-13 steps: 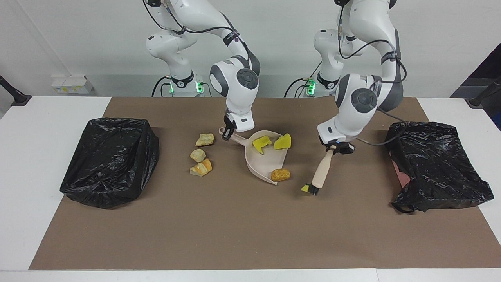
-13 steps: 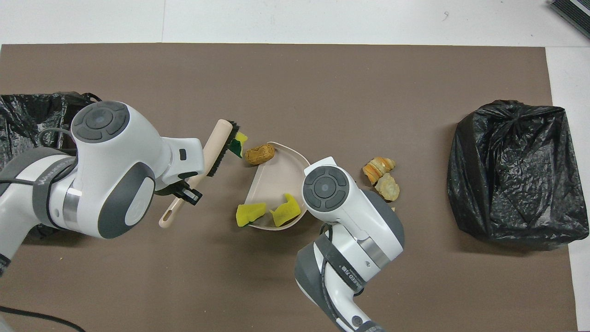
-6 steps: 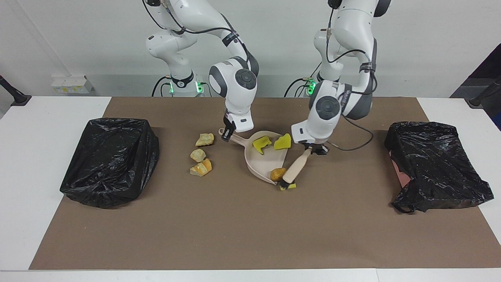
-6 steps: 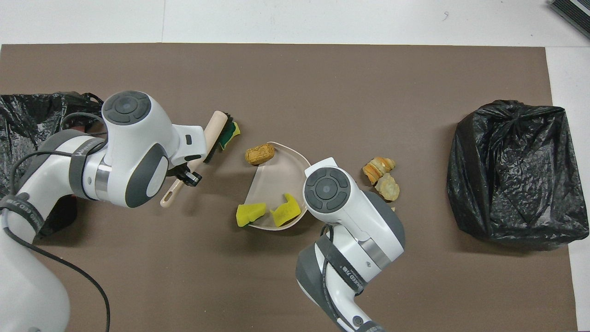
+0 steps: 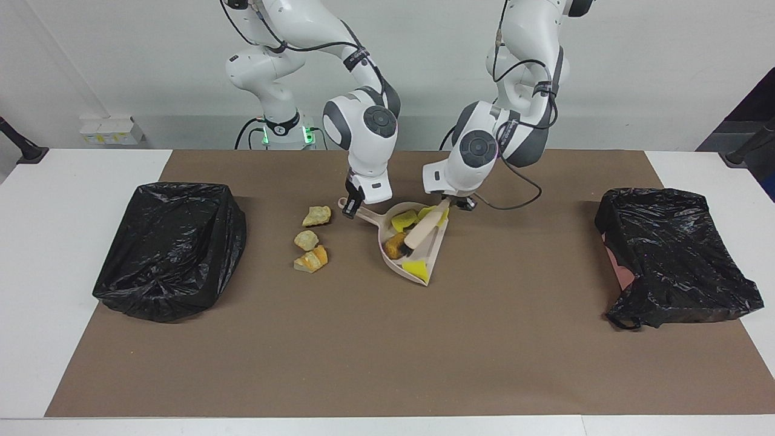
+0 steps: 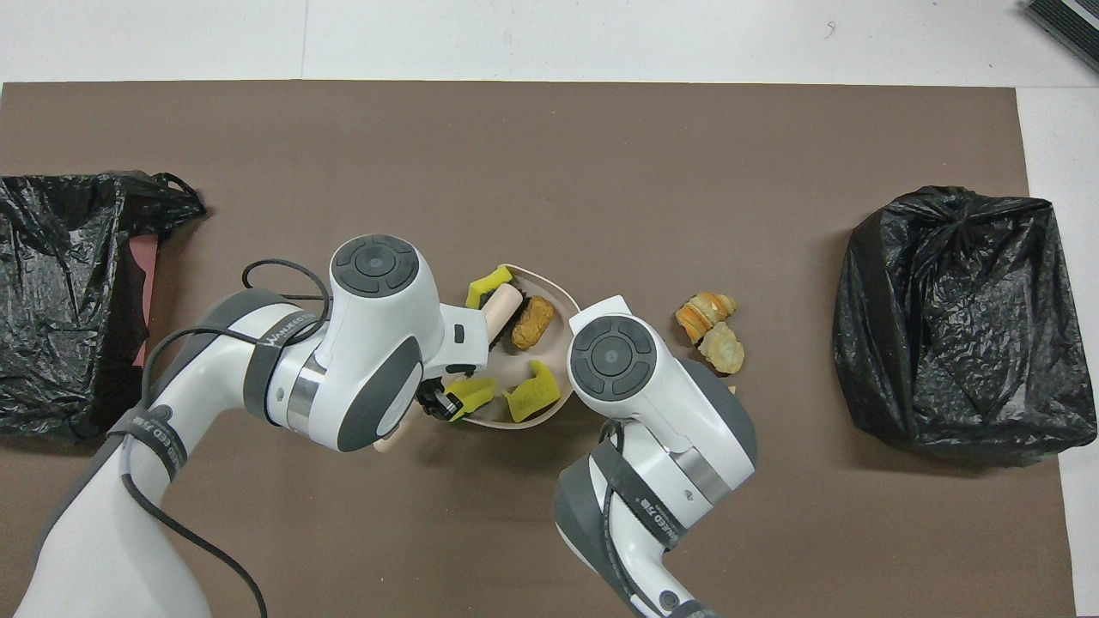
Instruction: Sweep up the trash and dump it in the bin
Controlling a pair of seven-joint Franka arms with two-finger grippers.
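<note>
My right gripper (image 5: 350, 209) is shut on the handle of the beige dustpan (image 5: 433, 243), which lies on the brown mat. My left gripper (image 5: 454, 204) is shut on the handle of a wooden brush (image 5: 424, 227), whose bristles rest inside the pan. In the pan lie two yellow sponge bits (image 5: 402, 219), an orange-brown lump (image 5: 395, 244) and a green-backed sponge bit (image 5: 416, 266). Three pale chunks (image 5: 306, 240) lie on the mat beside the pan, toward the right arm's end. In the overhead view the pan (image 6: 543, 283), lump (image 6: 532, 322) and two chunks (image 6: 708, 311) show.
A bin lined with a black bag (image 5: 169, 248) stands at the right arm's end of the table, also in the overhead view (image 6: 953, 318). A second black-bagged bin (image 5: 672, 254) stands at the left arm's end. The brown mat (image 5: 387, 351) covers the table's middle.
My left gripper swept the brush toward the right arm's end, pushing the green-backed sponge bit and the orange-brown lump into the dustpan. The right gripper and the pan stayed put.
</note>
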